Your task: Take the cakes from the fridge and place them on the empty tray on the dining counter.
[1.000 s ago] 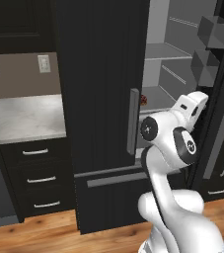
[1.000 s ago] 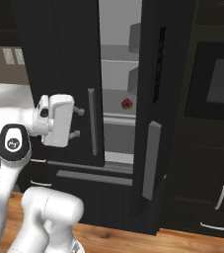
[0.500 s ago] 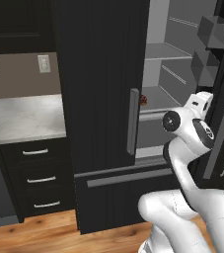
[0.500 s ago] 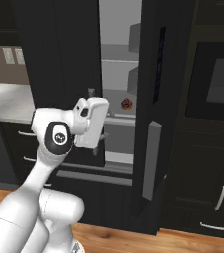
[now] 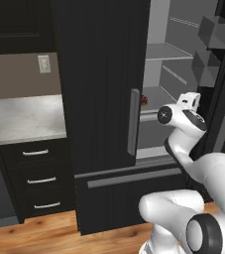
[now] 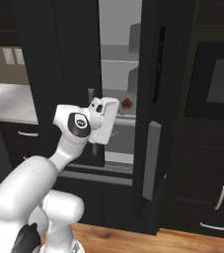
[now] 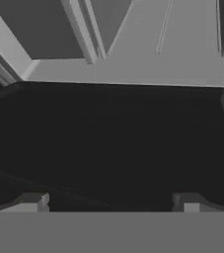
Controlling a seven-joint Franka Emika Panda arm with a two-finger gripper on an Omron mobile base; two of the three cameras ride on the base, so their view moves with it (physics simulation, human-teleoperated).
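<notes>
One cake [image 6: 127, 104] sits on a middle shelf inside the open fridge [image 5: 104, 99]; the gripper [image 7: 111, 200], fingers spread wide and empty, hangs just outside the gap between the doors; to its right the swung-out door [image 6: 153, 113] stands close, and a hasty reach risks clipping either door edge or knocking the tiny cake deeper in.

Your arm [image 5: 183, 149] bends up and forward, elbow high, wrist level; the gripper [image 7: 111, 202] looks wide open, fingertips [image 7: 32, 201] well apart, apparently empty.
</notes>
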